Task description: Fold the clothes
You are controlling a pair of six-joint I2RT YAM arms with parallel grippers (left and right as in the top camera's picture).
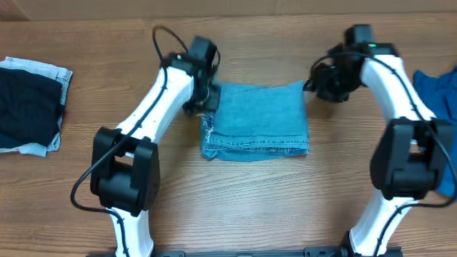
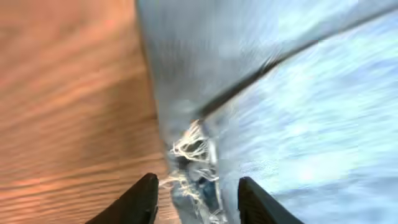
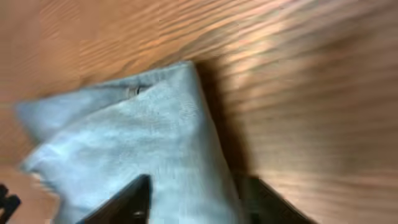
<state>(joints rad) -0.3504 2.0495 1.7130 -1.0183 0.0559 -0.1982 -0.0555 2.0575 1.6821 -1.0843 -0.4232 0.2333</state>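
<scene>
Jeans (image 1: pixel 257 118), folded into one squarish light-blue bundle, lie flat mid-table (image 1: pixel 285 207). The left gripper (image 2: pixel 198 190) is moving above the jeans' far-left corner, fingers apart and holding nothing, with the frayed hem (image 2: pixel 193 152) lying loose between and just ahead of them. The right gripper (image 3: pixel 198 196) is at the jeans' far-right corner (image 3: pixel 180 71), its fingers likewise spread and empty, and that corner points away from them, a little raised off the wood. The fold looks made, so the step in hand is probably adjusting it. To do that well, both grippers should come straight down with the fingers kept wide: the white threads at the hem could catch a finger and drag the layers askew, and the raised far-right corner may want a light press before leaving. The jeans' near edge shows a lower layer peeking out at its left end, which could be squared. By count: one folded pair of jeans; well left of the jeans, one navy piece (image 1: pixel 27 107) lying on one pale piece (image 1: pixel 53 71); well right of the jeans, one brighter blue piece (image 1: pixel 437 89); two grippers.
</scene>
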